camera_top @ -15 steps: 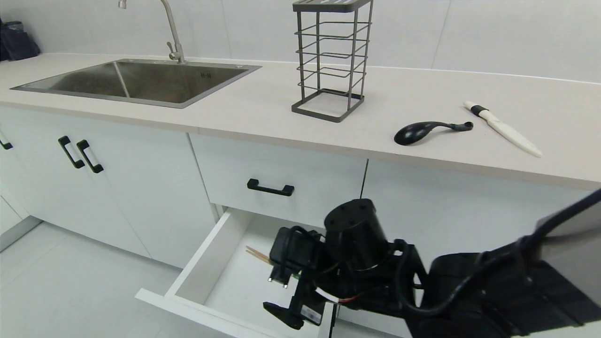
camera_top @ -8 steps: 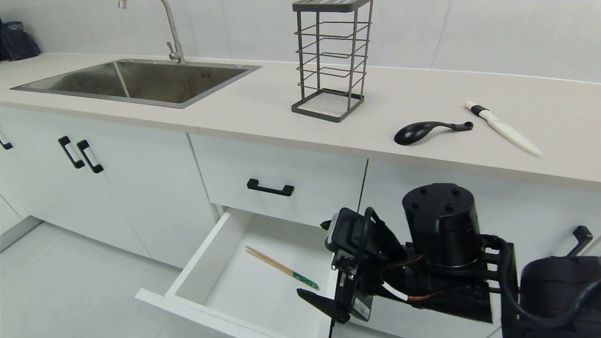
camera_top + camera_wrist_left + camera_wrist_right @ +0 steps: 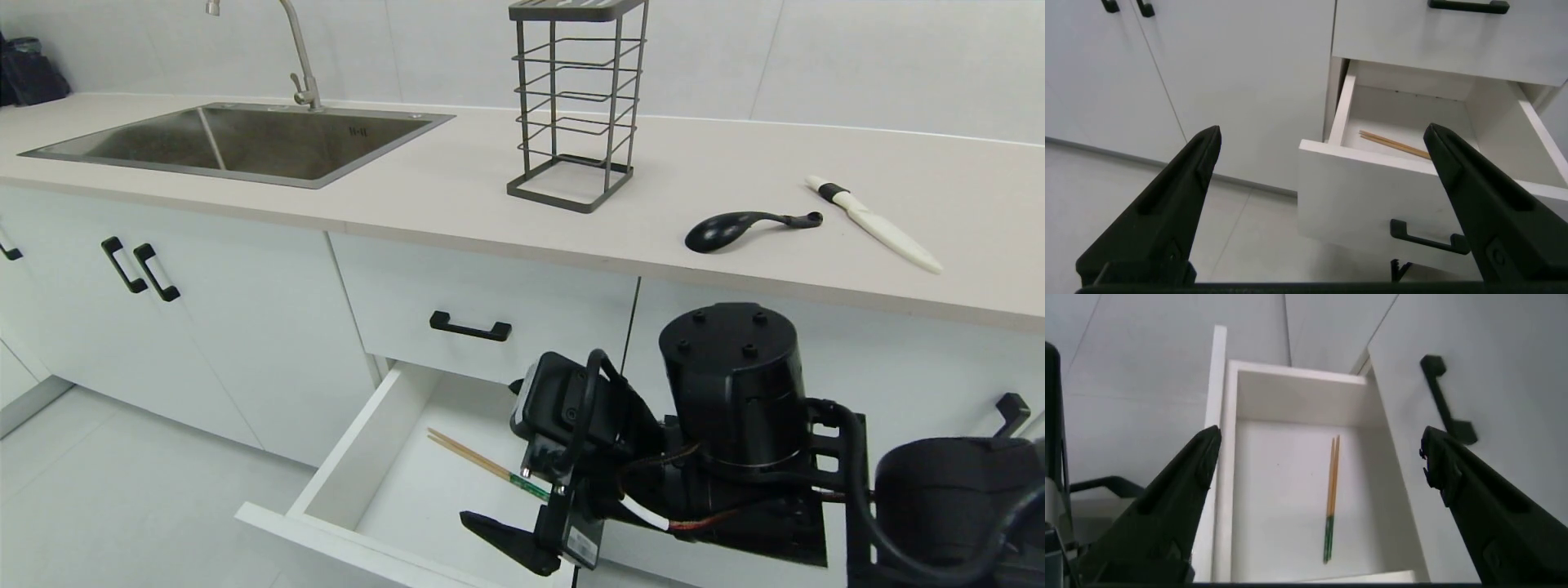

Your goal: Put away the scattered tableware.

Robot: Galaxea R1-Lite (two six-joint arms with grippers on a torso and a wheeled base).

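Head view, with both wrist views. We see the chopsticks (image 3: 478, 461) lying flat on the floor of the open drawer (image 3: 351, 445), green tips toward its right side. The right gripper (image 3: 1320, 437) hangs above the drawer, at 3 o'clock of the chopsticks in the head view; its jaws are spread wide and hold nothing. The left gripper (image 3: 1323, 131) faces the drawer front, its jaws likewise spread and bare. On the countertop (image 3: 408, 188), a black spoon (image 3: 722, 230) lies at 4 o'clock of the wire rack (image 3: 571, 10), and a white knife (image 3: 878, 224) at 3 o'clock of the spoon. The sink (image 3: 245, 143) sits at 9 o'clock of the rack.
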